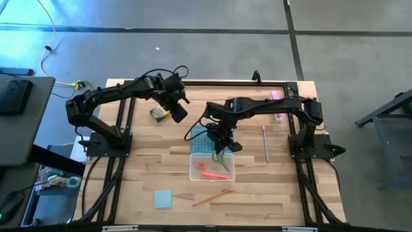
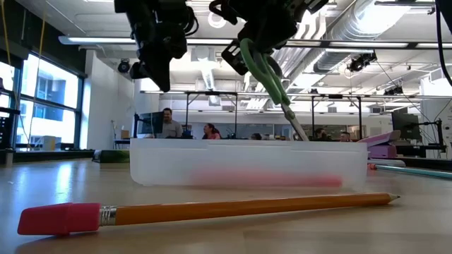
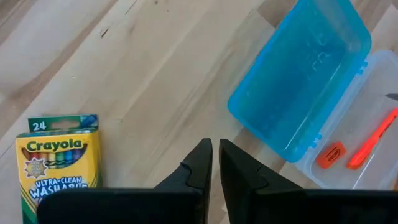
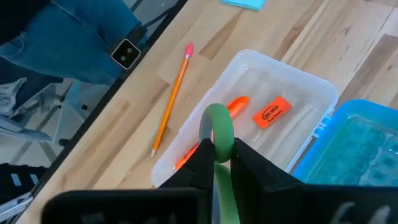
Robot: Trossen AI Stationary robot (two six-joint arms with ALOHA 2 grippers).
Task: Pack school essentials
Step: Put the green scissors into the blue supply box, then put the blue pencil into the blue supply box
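My right gripper [image 1: 222, 140] is shut on the green-handled scissors [image 2: 272, 81] and holds them above the open clear case [image 1: 211, 169]. An orange pen [image 4: 236, 104] and a small red piece [image 4: 272, 112] lie in the case. My left gripper [image 3: 215, 163] is shut and empty, hovering beside the crayon box [image 3: 57, 163], which lies flat on the table. The orange pencil [image 1: 212, 197] and the light-blue note pad [image 1: 163, 198] lie near the table's near edge. The thin green pencil [image 1: 264, 143] lies to the right of the case. My right gripper pinches the scissors by their green handle [image 4: 217, 132] between its two fingers, coming from above. The scissors hang slanting below the fingers, blades down. The blade tip [image 2: 301, 132] reaches the case's rim; whether it touches anything inside is hidden by the case wall.
The case's teal lid [image 3: 298, 74] lies open toward the far side, between the two grippers. A pink bar [image 1: 277, 96] lies near the far right corner. Black frame rails run along the table's edges. People sit in the room beyond the table.
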